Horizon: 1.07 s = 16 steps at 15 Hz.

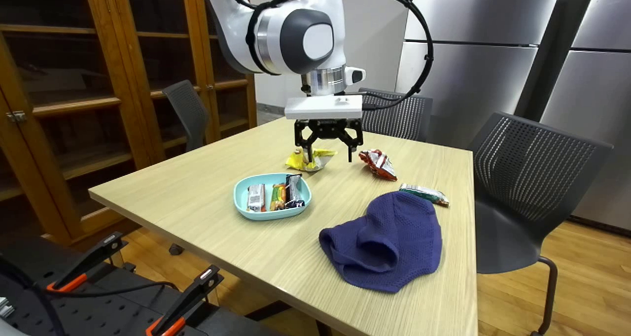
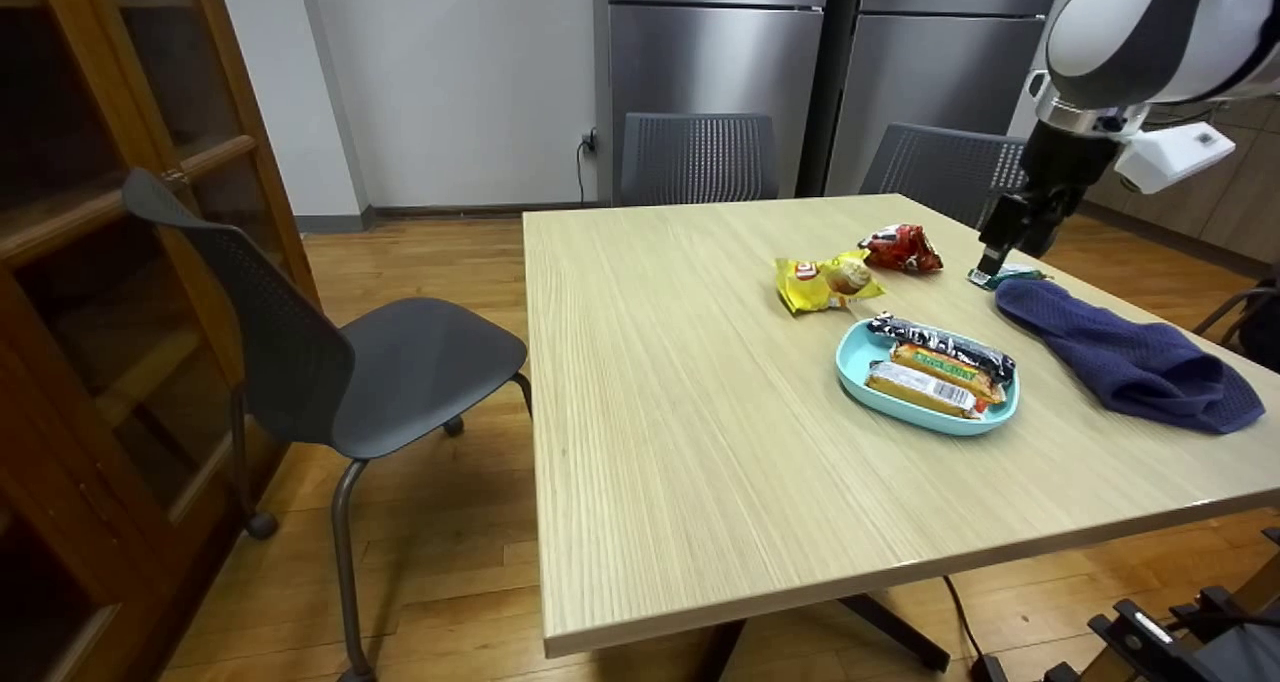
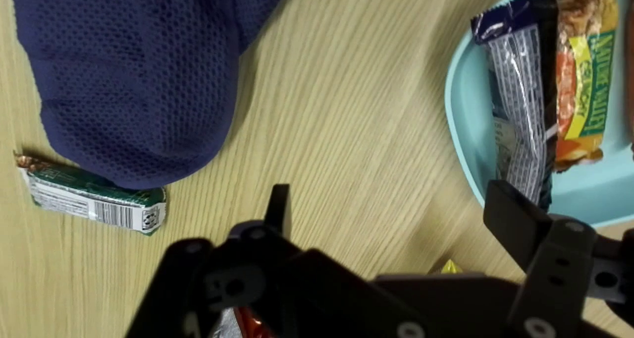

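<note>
In an exterior view, a glass-doored wooden cabinet [image 1: 125, 70] is lining the left side of the room, and steel refrigerators [image 1: 468, 84] are standing at the far right. A pale table [image 1: 182, 183] is filling the middle, with dark chairs [image 1: 522, 168] standing to its left, far side and right.

A white robot arm [image 1: 315, 43] is reaching over the table, and its gripper [image 1: 330, 156] is hanging above the surface. The jaws are standing wide apart, and wood grain is showing between them in the wrist view.

A navy cloth [image 1: 394, 237] is lying crumpled to the near right of the gripper. A turquoise tray [image 1: 271, 217] is resting to the near left; in the wrist view one jaw is showing in front of its rim. A yellow packet [image 1: 319, 161] is lying just beyond the gripper, partly hidden by one jaw, and a red packet [image 1: 379, 164] is lying farther right. A green-and-white bar [image 1: 425, 194] is lying at the table's right, beside the cloth's far edge, which is partly hiding it. In the tray a white-labelled bar [image 1: 256, 197], a yellow-and-green bar [image 1: 278, 196] and a dark bar [image 1: 294, 190] are sitting side by side, left to right.
</note>
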### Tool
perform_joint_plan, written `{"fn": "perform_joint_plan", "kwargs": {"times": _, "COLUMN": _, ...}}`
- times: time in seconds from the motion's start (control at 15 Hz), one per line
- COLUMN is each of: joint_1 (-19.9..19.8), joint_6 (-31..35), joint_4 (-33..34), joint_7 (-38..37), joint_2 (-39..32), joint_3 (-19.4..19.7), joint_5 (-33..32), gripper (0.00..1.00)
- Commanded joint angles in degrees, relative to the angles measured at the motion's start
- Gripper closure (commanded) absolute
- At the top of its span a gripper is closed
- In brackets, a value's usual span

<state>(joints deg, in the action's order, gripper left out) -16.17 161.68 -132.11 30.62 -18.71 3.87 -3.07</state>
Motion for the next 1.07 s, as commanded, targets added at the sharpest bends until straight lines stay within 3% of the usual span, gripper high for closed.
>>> {"fn": "perform_joint_plan", "kwargs": {"times": 0.0, "joint_1": 0.27, "joint_6": -7.21, "joint_4": 7.69, "joint_7": -8.03, "joint_2": -2.34, "joint_3": -0.19, "joint_5": 3.86, "gripper": 0.0}}
{"fn": "perform_joint_plan", "kwargs": {"times": 0.67, "joint_1": -2.66, "joint_6": -17.33, "joint_4": 28.47, "joint_7": -24.98, "joint_2": -13.8, "joint_3": 4.28, "joint_5": 12.76, "gripper": 0.0}}
{"fn": "perform_joint_plan", "kwargs": {"times": 1.0, "joint_1": -2.58, "joint_6": -20.24, "joint_4": 35.89, "joint_7": -37.12, "joint_2": -19.5, "joint_3": 7.37, "joint_5": 14.43, "gripper": 0.0}}
